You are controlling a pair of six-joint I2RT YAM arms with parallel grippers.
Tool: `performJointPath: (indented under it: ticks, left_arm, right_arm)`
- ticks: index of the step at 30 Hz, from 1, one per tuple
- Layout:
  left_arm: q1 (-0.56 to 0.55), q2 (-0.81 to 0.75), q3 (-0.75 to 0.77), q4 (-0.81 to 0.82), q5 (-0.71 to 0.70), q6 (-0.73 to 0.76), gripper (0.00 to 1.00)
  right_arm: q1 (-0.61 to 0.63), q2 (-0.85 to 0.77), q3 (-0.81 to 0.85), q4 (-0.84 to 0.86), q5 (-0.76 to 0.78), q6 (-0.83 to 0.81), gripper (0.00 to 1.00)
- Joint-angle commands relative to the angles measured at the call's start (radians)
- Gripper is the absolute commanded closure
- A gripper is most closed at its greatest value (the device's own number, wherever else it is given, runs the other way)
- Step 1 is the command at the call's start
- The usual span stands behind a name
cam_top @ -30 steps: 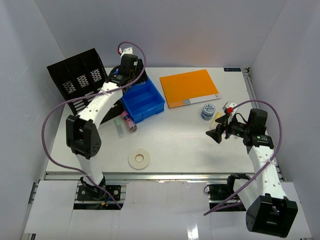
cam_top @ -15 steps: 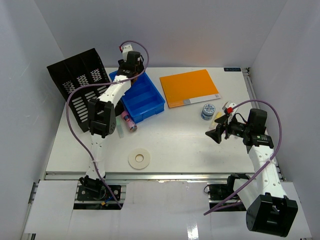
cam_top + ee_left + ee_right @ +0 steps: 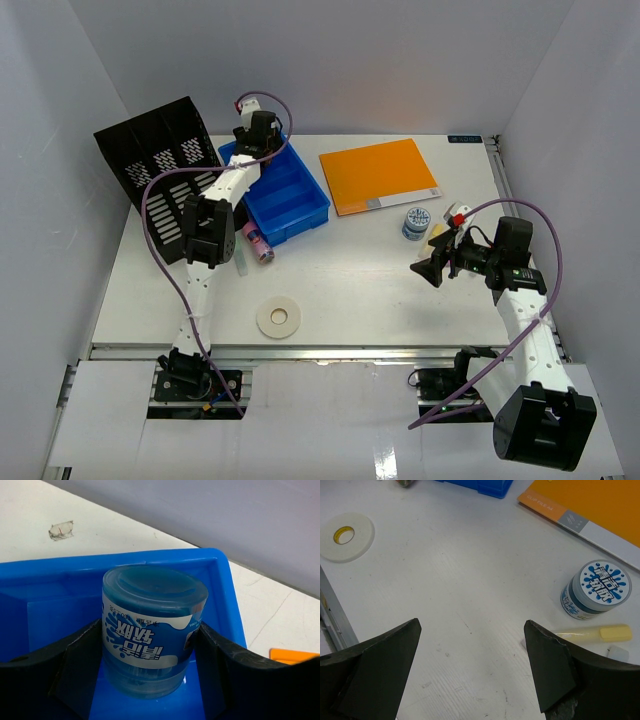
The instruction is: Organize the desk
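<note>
**One tub going into the tray, most of the desk left to sort**

My left gripper is closed about a quarter of the way on a round blue-lidded tub, with a finger against each side of it. The tub hangs low inside the far compartment of the blue tray. The tray's back wall is just beyond the fingertips and its floor directly under them. I can't tell whether the tub's base touches that floor yet. I judge this placement nearly finished, with only the release and the lift-out left.

My right gripper is spread wide and holds nothing. It hovers over bare white desk, which stretches under and around both arms.

Plenty remains loose. From the right gripper, a second tub stands near, ahead and to the right in its wrist view. A yellow stick lies just this side of that tub. The orange folder lies flat beyond them. The tape roll sits well apart, ahead and to the left.

Behind the left gripper, on the near side of the tray, a pink tube lies on the desk just outside the tray wall. The black file rack stands to that gripper's left, and the folder is not in it.

By my reckoning this is an early stage: one item is almost stowed and five or so are waiting.
</note>
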Motion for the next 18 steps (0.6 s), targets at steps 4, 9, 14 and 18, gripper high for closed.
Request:
performJointPath:
  ticks: [4,9,14,18]
  left_arm:
    - [0.004,-0.035,0.039,0.026,0.04,-0.058,0.69]
    - [0.005,-0.047,0.039,0.003,0.061,-0.069,0.35]
    - [0.005,-0.072,0.063,-0.027,0.086,-0.069,0.12]
    - [0.006,-0.1,0.064,-0.048,0.106,-0.069,0.04]
  right_arm:
    - [0.005,0.004,0.014,-0.004,-0.009,0.0,0.1]
    - [0.004,0.0,0.013,-0.005,-0.009,-0.001,0.1]
    - [0.005,-0.004,0.012,-0.005,-0.007,-0.003,0.1]
    - [0.005,-0.005,0.012,-0.005,-0.007,-0.005,0.1]
